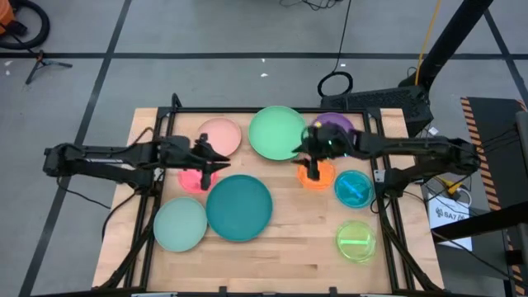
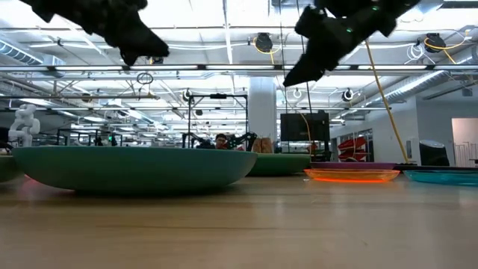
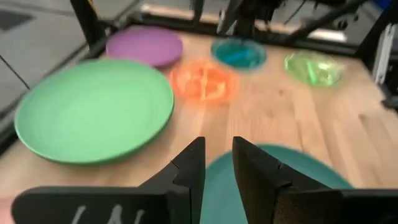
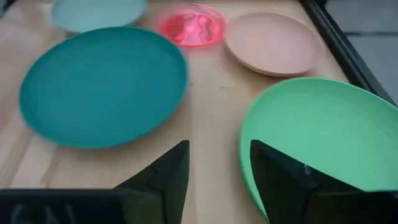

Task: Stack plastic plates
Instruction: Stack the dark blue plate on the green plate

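Plates lie apart, none stacked. Left gripper [image 3: 217,162], nearly closed and empty, hangs over the hot-pink plate [image 1: 195,177]. Right gripper [image 4: 214,168], open and empty, hangs over the orange plate [image 1: 317,175].

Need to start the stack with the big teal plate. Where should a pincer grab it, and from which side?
Judging by its shape, take the big teal plate by its raised rim, one finger above and one under the lip. Its shallow, wide bowl offers nothing else to pinch. The edge facing the left pincer, beside the pink translucent plate, looks closest, and that pincer is nearly closed.
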